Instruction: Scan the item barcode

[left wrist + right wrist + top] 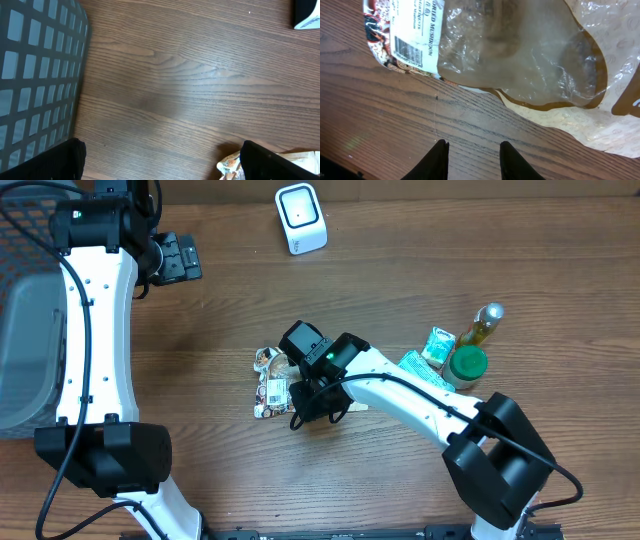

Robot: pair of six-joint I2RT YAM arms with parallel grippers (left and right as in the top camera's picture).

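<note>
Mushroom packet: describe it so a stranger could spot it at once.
Find the middle of the wooden table, where the right gripper hovers. The mushroom packet lies flat just beyond its fingertips. Unlike the green-lidded jar nearby, it is a clear crinkly bag with a white barcode label.

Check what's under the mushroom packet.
Mushroom packet lies on the wood table; nothing seems to poke out beneath its unlabelled end. The rest underneath is covered.
</note>
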